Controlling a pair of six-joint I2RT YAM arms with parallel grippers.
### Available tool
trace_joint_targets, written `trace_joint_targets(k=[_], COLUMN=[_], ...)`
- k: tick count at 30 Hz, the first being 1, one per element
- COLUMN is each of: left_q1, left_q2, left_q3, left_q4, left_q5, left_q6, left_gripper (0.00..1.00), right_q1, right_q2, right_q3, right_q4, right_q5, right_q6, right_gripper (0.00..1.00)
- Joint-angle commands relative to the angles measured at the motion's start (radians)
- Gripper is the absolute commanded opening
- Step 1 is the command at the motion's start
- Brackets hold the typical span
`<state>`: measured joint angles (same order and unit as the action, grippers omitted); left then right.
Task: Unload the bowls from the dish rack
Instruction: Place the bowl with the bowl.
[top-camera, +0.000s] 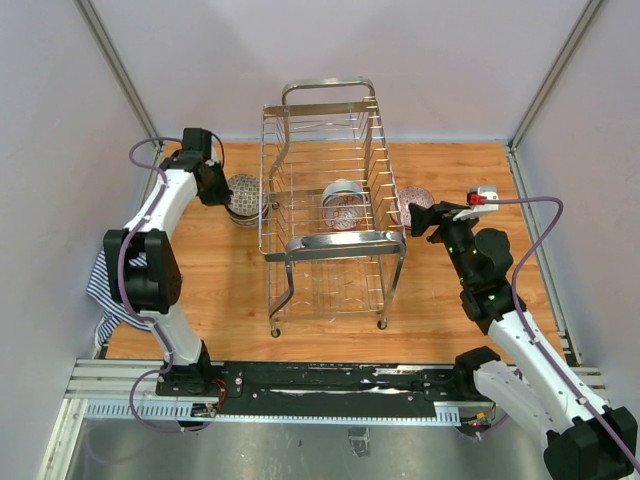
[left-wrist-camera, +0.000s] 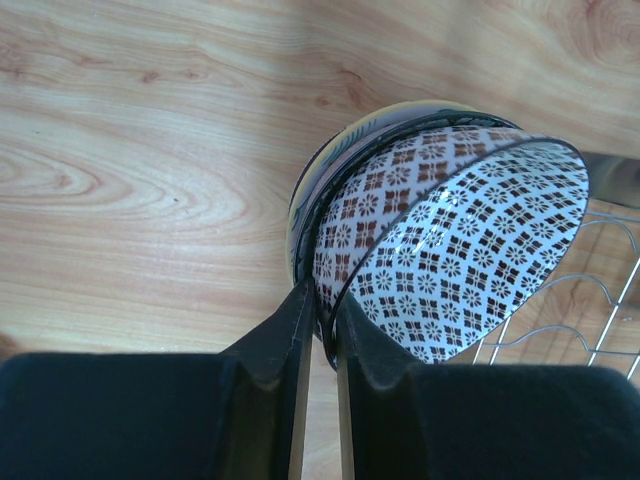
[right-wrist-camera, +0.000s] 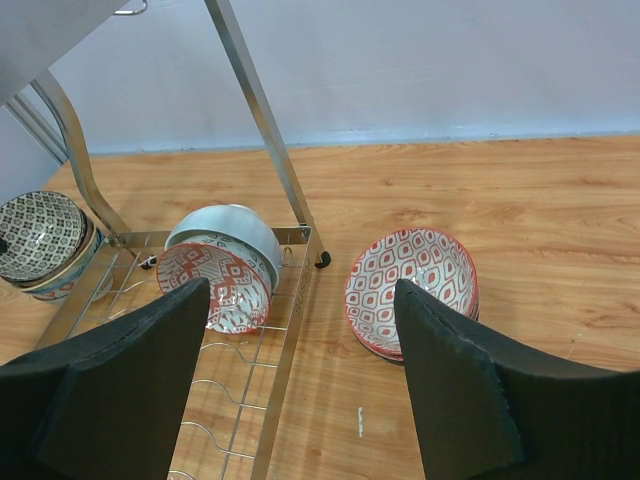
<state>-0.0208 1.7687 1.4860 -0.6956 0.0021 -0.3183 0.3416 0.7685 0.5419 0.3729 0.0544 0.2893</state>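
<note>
The chrome wire dish rack stands mid-table. Two nested bowls lean on their sides in it: a red-patterned one in front of a grey-blue one; they also show from above. My left gripper is shut on the rim of a brown-and-white patterned bowl, which sits tilted in a cream bowl on the table left of the rack. My right gripper is open and empty, above the table at the right side of a red-patterned bowl stack that stands right of the rack.
A striped cloth hangs at the table's left edge behind the left arm. The rack's tubular handle and legs face the arms. Walls enclose the table on three sides.
</note>
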Motion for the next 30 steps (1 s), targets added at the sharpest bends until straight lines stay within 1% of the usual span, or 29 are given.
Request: trace_joint_targets(k=[1,3,9,14,23,30], left_q1=[0.007,0.007,0.007,0.007,0.007,0.008], left_q2=[0.011,0.012,0.010,-0.018,-0.048,-0.124], left_q3=[0.046,0.048,0.052,0.047,0.025,-0.017], left_q4=[0.007,0.008,0.006,0.010,0.028,0.078], left_q5=[0.019,0.025,0.012,-0.016,-0.049,-0.135], left_q6=[0.010,0.010,0.011,0.005,-0.006,-0.036], left_gripper=[0.19,0.23,0.26,0.35,0.37,0.46], right_q1=[-0.029,-0.028,-0.028,-0.029,-0.028,-0.029], right_q2=[-0.016,-0.018,-0.023,-0.024,-0.040,-0.050], right_q3=[0.011,0.010,0.005,0.005,-0.002,-0.001], right_q4=[-0.003,-0.003,-0.005,-0.006,-0.017,-0.033], right_q5=[0.004,0.004,0.008,0.005,0.007,0.014], right_q6=[0.007,0.007,0.006,0.009,0.008,0.003], right_gripper=[0.75,0.75,0.75,0.75,0.75,0.75])
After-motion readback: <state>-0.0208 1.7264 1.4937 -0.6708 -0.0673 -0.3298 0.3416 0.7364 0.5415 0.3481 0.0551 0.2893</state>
